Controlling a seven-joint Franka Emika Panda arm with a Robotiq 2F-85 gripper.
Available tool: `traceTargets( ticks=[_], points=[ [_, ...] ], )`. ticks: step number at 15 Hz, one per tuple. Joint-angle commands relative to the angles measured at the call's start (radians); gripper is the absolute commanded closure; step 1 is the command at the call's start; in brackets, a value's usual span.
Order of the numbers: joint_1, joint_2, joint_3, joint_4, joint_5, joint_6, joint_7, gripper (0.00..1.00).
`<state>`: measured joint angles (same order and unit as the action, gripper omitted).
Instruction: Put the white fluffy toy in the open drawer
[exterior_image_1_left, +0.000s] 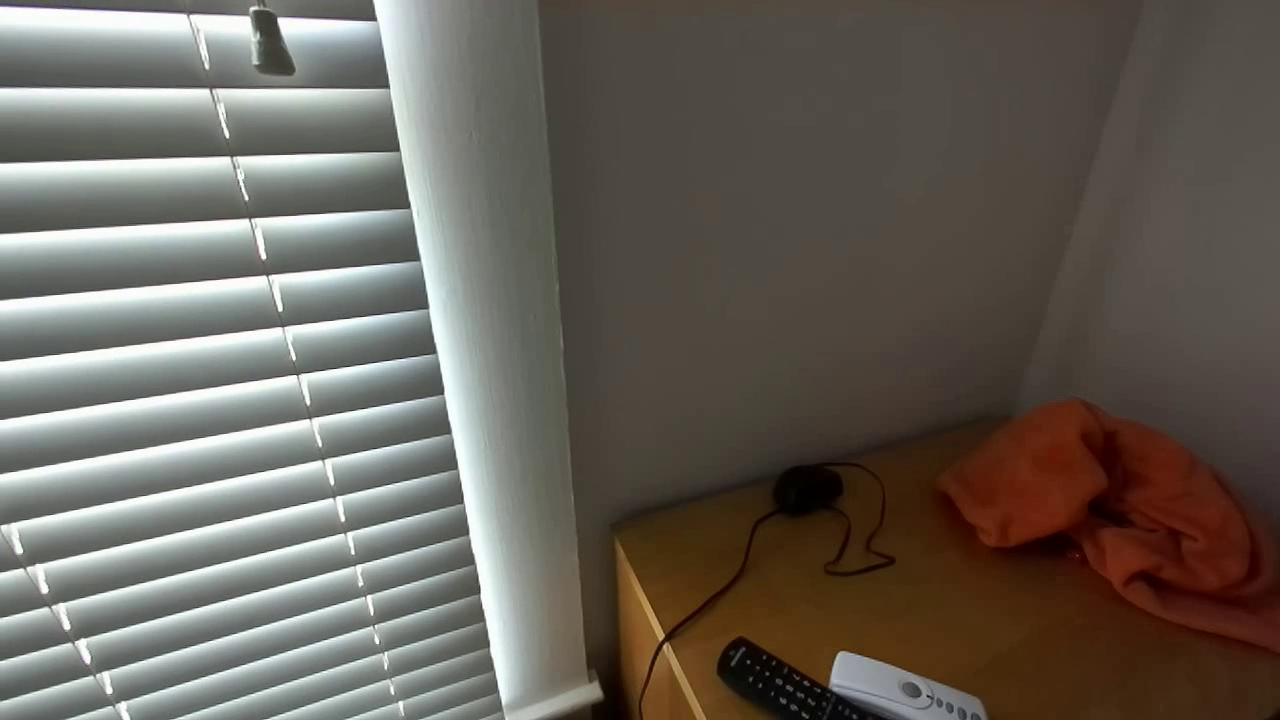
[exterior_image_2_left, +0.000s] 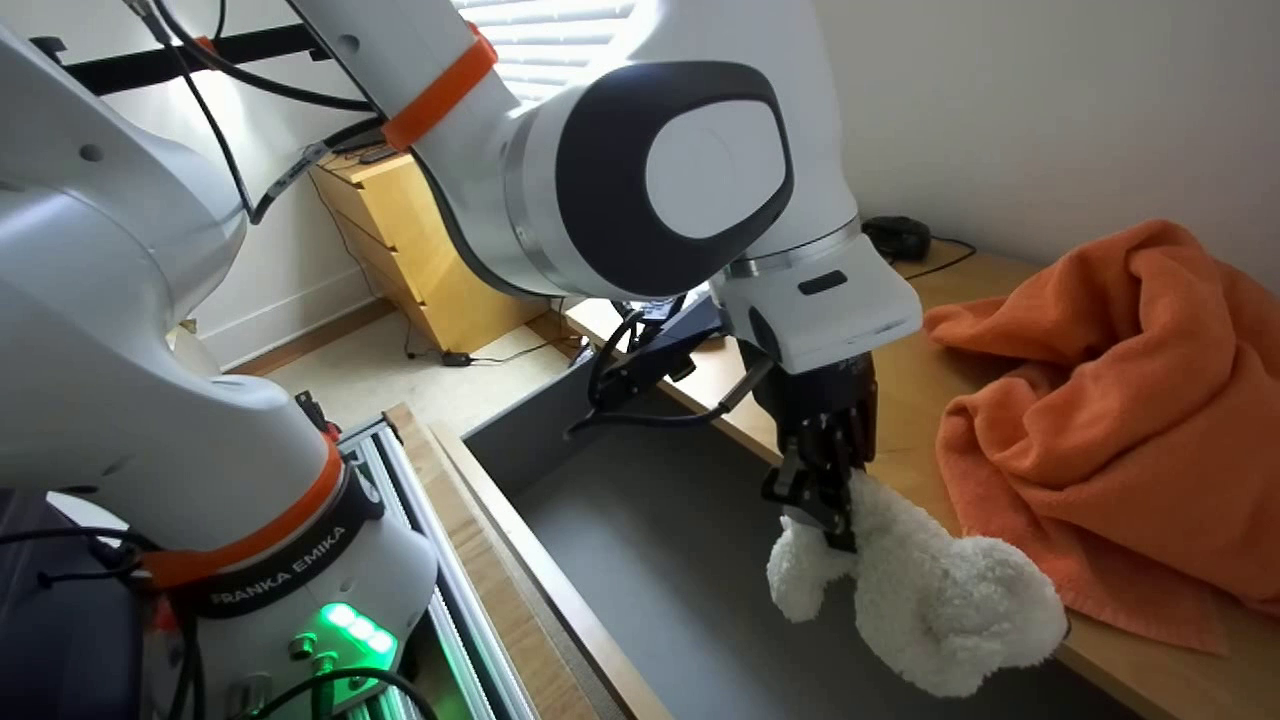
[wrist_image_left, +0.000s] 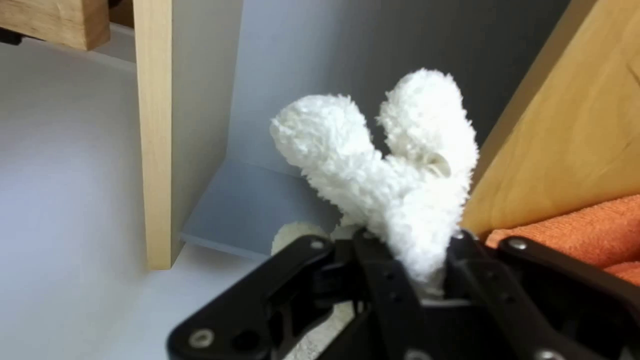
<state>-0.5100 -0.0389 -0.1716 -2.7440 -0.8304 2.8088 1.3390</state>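
The white fluffy toy (exterior_image_2_left: 950, 600) hangs from my gripper (exterior_image_2_left: 835, 525) in an exterior view. The black fingers are shut on a part of it, and its limbs stick out on both sides. In the wrist view the toy (wrist_image_left: 390, 175) is pinched between the fingers (wrist_image_left: 411, 237). The open drawer (exterior_image_2_left: 640, 520) has a grey interior and a light wood front. The toy is above the drawer, close to the dresser-side edge. The drawer's grey inside also shows behind the toy in the wrist view (wrist_image_left: 280, 145). Toy, drawer and gripper are out of view in the remaining exterior view.
An orange cloth (exterior_image_2_left: 1120, 420) lies on the wooden dresser top (exterior_image_1_left: 920, 600) beside the toy. A black corded object (exterior_image_1_left: 808, 488), a black remote (exterior_image_1_left: 780, 680) and a white remote (exterior_image_1_left: 905, 688) are also on it. Another wooden dresser (exterior_image_2_left: 430, 250) stands farther back.
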Motion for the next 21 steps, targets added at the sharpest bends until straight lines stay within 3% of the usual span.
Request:
traceTargets(
  ticks=[1, 7, 8, 21],
  points=[
    [0.001, -0.002, 0.001, 0.001, 0.0, 0.0, 0.0, 0.81],
    [0.001, -0.004, 0.001, 0.003, 0.0, 0.0, 0.0, 0.81],
    [0.001, -0.004, 0.001, 0.003, 0.0, 0.0, 0.0, 0.95],
    [-0.048, 0.417, -0.039, 0.209, -0.022, 0.186, -0.106, 0.95]
  ],
)
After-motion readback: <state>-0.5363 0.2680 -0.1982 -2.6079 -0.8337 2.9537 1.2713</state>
